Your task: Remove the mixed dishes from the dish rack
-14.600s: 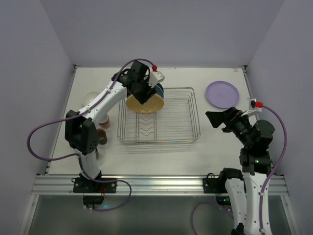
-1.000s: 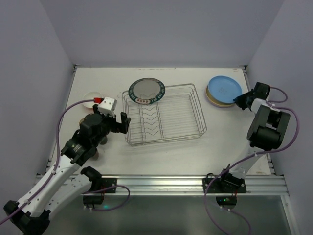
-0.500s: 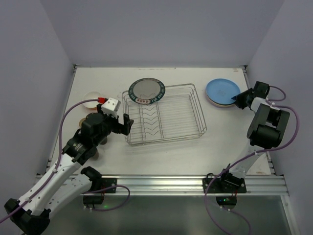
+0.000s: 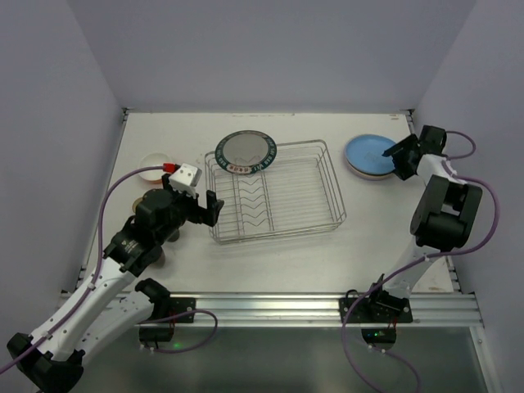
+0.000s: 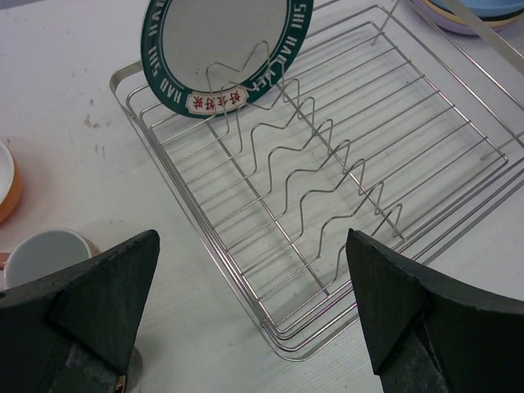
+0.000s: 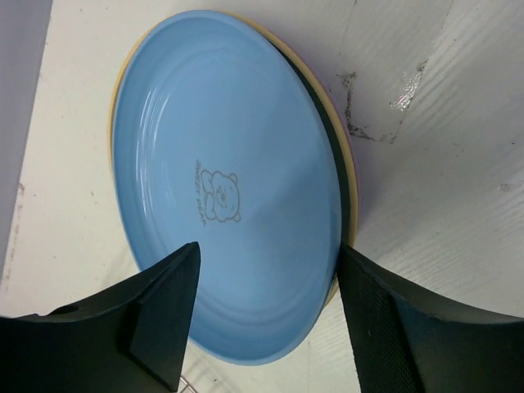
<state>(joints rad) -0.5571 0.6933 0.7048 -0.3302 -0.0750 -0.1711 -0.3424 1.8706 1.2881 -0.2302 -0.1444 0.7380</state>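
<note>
The silver wire dish rack point(image 4: 336, 196) stands mid-table. A plate with a green patterned rim point(image 4: 245, 152) stands upright in its far left dividers, also in the left wrist view point(image 5: 225, 49). My left gripper point(image 4: 205, 206) is open and empty just over the rack's near left corner point(image 5: 286, 344). My right gripper point(image 4: 395, 161) is open and empty over the right edge of a blue plate point(image 4: 370, 152). That blue plate point(image 6: 221, 180) lies flat on a yellow plate point(image 6: 123, 74), with a lavender rim showing under both.
An orange bowl, white inside point(image 4: 154, 166), sits left of the rack. A cup, white inside point(image 5: 45, 254), stands by my left fingers; other cups are mostly hidden under the left arm. The back right wall is close to the right arm.
The blue plate, tilted in my right gripper a second ago, now lies flat on the stack. The right gripper has come down and let go. The left arm moved up and toward the rack's near left corner.
</note>
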